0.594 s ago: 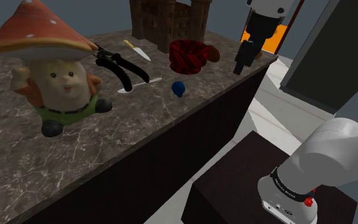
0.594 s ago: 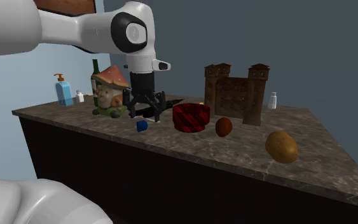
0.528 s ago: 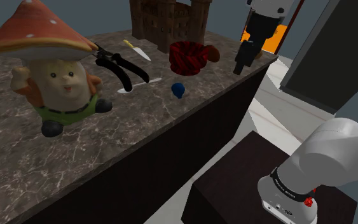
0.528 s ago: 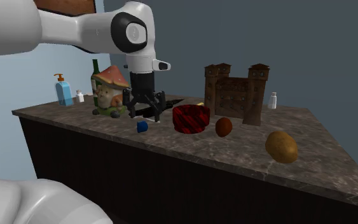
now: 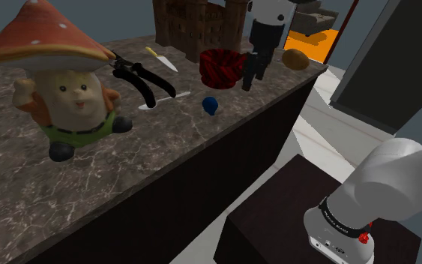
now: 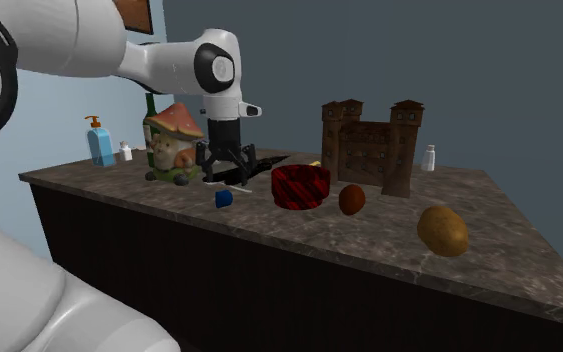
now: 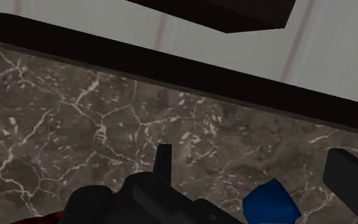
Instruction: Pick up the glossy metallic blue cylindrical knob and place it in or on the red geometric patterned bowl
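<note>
Our jaws hang open and empty near the red bowl (image 5: pixel 216 71). The blue knob (image 5: pixel 211 105) lies on the bench (image 5: pixel 164 150) near that bowl, toward the bench's edge. An off-centre pinch could roll it over that edge. We count one knob and one bowl.

On the marbled counter (image 5: pixel 149 135) stand 1 mushroom-capped gnome (image 5: pixel 63 82), 1 brown castle (image 6: pixel 369 150) and what may be a potato (image 6: pixel 442 230).
</note>
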You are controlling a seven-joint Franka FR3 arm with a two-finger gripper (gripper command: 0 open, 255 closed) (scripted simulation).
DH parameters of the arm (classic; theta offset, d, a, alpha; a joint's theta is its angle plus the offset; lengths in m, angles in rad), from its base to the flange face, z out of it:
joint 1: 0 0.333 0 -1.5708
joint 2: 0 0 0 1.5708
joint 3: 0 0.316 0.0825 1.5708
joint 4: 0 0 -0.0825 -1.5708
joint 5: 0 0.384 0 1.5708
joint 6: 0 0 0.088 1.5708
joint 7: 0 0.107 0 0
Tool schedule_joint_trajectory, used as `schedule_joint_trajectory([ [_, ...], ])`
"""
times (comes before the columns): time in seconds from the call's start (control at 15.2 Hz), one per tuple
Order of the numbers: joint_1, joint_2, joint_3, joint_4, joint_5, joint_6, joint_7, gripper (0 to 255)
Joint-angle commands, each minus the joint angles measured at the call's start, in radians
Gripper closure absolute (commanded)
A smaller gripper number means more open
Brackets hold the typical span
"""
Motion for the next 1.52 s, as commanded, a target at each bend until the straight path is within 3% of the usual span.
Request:
schedule_joint_trajectory([
  [0.0, 0.009, 0.076, 0.023, 0.04, -0.004, 0.025, 0.003, 0],
  [0.46, 0.046, 0.345, 0.108, 0.234, -0.043, 0.058, 0.04, 0],
  [0.99, 0.049, 0.356, 0.113, 0.142, -0.044, 0.16, 0.041, 0],
  [1.45, 0.049, 0.356, 0.113, 0.142, -0.044, 0.16, 0.041, 0],
])
